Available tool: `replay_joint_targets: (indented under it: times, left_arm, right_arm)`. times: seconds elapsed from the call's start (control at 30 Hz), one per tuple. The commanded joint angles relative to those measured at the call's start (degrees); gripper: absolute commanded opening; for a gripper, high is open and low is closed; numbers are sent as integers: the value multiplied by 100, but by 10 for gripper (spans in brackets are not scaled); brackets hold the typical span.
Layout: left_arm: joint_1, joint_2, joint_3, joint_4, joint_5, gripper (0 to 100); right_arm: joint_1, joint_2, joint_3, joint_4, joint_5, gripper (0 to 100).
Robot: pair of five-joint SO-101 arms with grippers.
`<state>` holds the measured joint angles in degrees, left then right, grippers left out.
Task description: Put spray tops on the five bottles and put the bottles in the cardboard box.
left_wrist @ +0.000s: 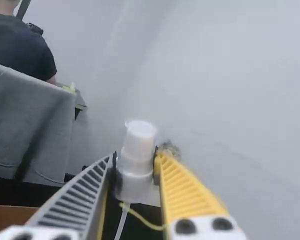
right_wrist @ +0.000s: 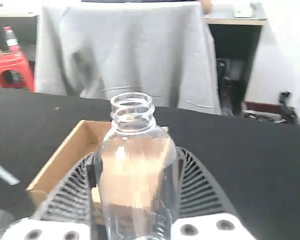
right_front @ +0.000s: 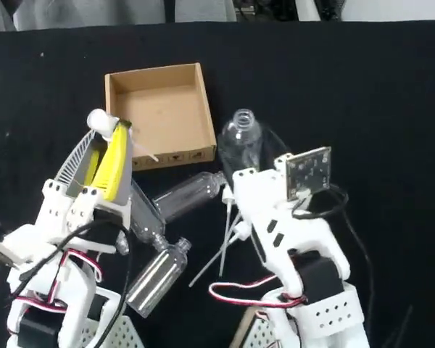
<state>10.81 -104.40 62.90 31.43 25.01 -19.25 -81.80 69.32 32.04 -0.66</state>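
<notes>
Black table (right_front: 391, 87) (cloth (right_wrist: 125, 55), probably); left gripper (left_wrist: 134, 162) clasps spray top (left_wrist: 137, 142), right gripper (right_wrist: 137, 156) bottle (right_wrist: 135, 185)

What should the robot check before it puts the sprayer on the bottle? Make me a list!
1. Spray top gripped in the left gripper: ok.
2. Bottle upright in the right gripper: ok.
3. Bottle's neck open, with no top on it: ok.
4. Spray top lined up over the neck: not ok. In the high view it is off to the side, near the box corner.
5. Spray top's tube straight: ok.
6. Cardboard box has room for the bottle: ok.
</notes>
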Motion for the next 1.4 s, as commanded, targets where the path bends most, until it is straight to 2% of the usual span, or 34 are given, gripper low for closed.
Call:
replay_joint_targets:
  times: [0.0,0.5,0.6,1.0,1.37]
  left_arm:
    - [-66,-9,-101,-105,334,28]
    - [-75,-9,-127,-167,879,28]
    - [-75,-9,-92,-457,1064,28]
    - [-22,44,-66,-677,1363,28]
    - [-13,44,-57,-668,1363,28]
  right_arm:
    - [-290,-127,171,-237,62,21]
    - [-290,-127,1007,-897,62,18]
    - [-290,-127,1156,-1099,88,18]
    - [-1046,-136,1859,-1749,1257,18]
    - [-1222,-136,1965,-1881,1363,18]
